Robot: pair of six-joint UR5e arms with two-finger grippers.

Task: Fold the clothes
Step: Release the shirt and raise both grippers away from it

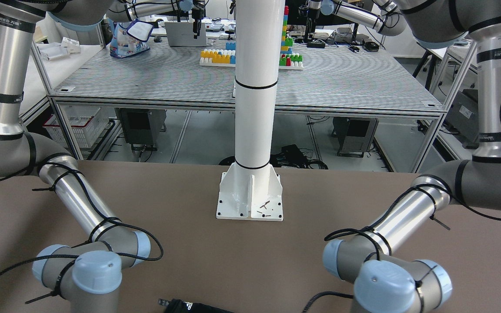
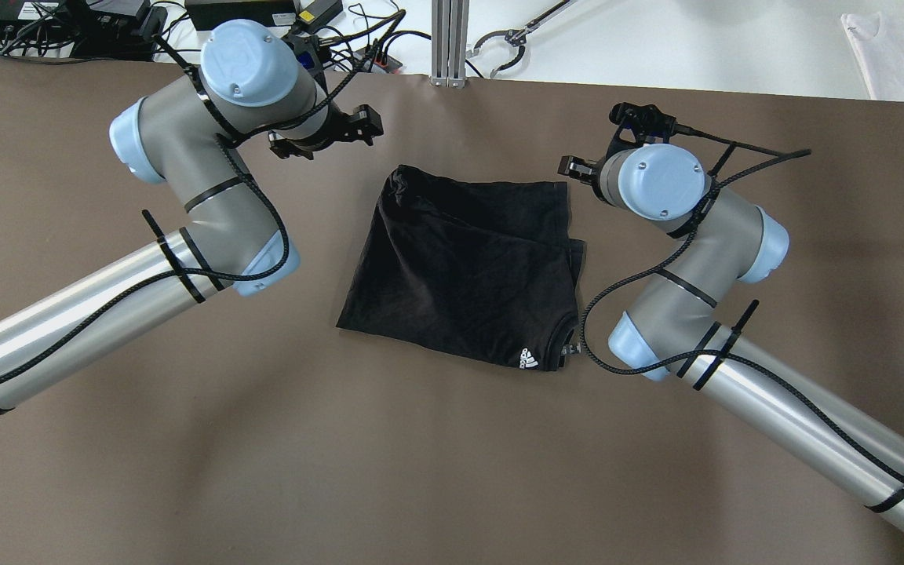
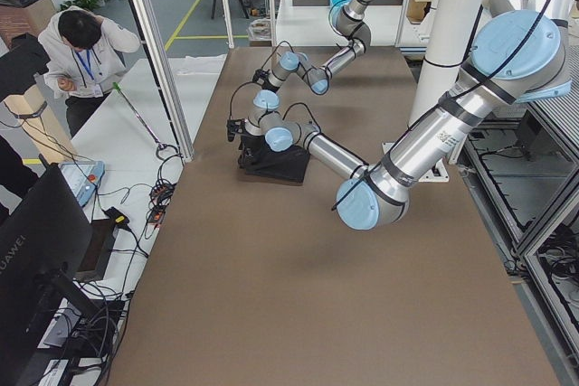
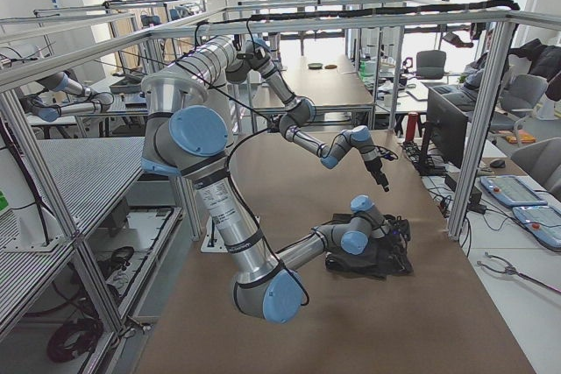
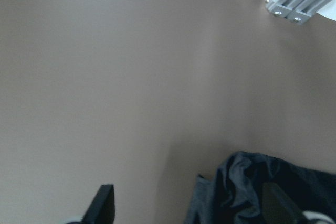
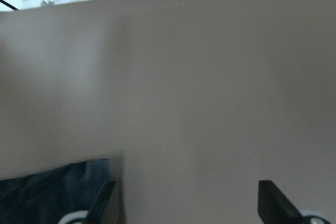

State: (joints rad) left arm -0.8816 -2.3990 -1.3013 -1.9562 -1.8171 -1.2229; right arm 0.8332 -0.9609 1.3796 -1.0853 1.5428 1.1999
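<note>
The left gripper point(image 5: 189, 203) and right gripper point(image 6: 186, 200) hang spread wide and empty, one by each upper corner of the folded black garment point(image 2: 468, 267) lying mid-frame in the overhead view, placed, I'd guess, to pinch those corners for another fold.

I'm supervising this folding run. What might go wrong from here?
The left tool hangs open at the bunched far corner of the black garment, so it may pinch uneven layers. The right tool sits mostly over bare table and might miss the cloth. The right arm's cable loops beside the garment's near corner and could snag.
</note>
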